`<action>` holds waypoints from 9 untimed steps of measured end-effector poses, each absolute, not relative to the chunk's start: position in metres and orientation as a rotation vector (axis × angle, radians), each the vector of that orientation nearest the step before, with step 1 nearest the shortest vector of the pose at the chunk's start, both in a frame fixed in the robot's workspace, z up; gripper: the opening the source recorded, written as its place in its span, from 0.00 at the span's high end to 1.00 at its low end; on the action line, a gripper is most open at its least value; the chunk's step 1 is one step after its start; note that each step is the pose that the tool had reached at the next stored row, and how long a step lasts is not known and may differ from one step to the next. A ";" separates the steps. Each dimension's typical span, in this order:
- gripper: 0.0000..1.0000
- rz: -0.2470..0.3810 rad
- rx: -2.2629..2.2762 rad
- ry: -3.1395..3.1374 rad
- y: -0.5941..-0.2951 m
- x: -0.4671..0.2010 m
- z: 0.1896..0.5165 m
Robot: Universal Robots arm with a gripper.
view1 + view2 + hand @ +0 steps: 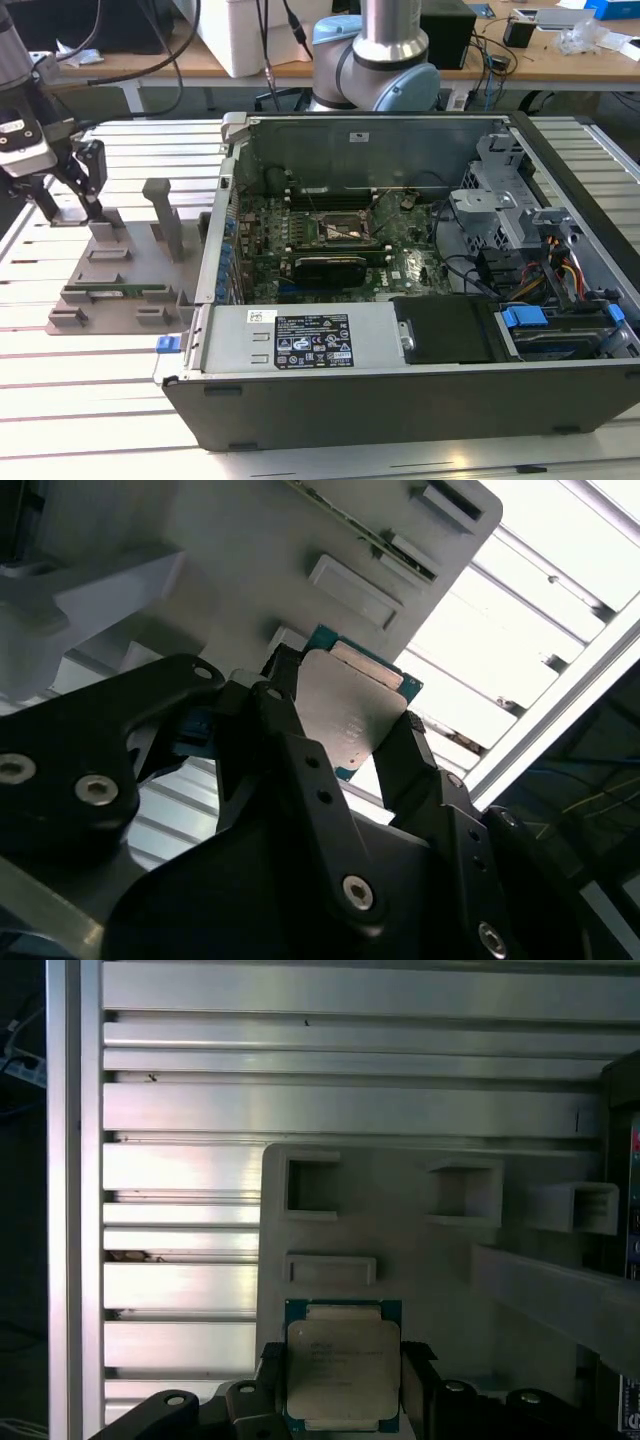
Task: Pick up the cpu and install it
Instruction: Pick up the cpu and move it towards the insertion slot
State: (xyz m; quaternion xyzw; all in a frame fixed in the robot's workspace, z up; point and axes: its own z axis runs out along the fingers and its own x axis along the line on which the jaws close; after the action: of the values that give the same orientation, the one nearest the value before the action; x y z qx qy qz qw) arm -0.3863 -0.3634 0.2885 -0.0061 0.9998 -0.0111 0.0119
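While pinched along two opposite edges, sits over the pale grey moulded plastic fixture tray (400, 1230): small flat square cpu (343, 1370), silvery-grey metal top plate with a blue-green rim, plate turned toward the first wrist view. Cannot tell whether lifted clear of the tray or resting on it.

Clenched on the cpu, one finger to each side: black metal two-finger gripper (72, 210), at the left edge of the exterior view, upper half.

Well apart, at frame centre inside the open dark grey computer case (400, 400): square dark socket with metal frame (340, 228) on the green motherboard (400, 270).

Likely trouble: only a thin edge grip, so could slip or twist in the jaws on a jolt. Could clip the case wall going in. Could bend socket contacts if seated tilted or wrongly turned.
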 end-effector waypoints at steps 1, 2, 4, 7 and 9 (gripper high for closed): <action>0.45 -0.035 -0.019 3.118 -0.363 -0.386 0.290; 0.45 -0.035 -0.019 3.118 -0.363 -0.386 0.291; 0.45 -0.035 -0.019 3.118 -0.363 -0.386 0.294; 0.45 -0.035 -0.019 3.118 -0.363 -0.386 0.299; 0.45 -0.035 -0.019 3.117 -0.362 -0.386 0.301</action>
State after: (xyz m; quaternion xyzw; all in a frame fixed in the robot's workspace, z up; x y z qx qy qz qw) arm -0.3863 -0.3622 0.3012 -0.0061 0.9998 -0.0112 0.0119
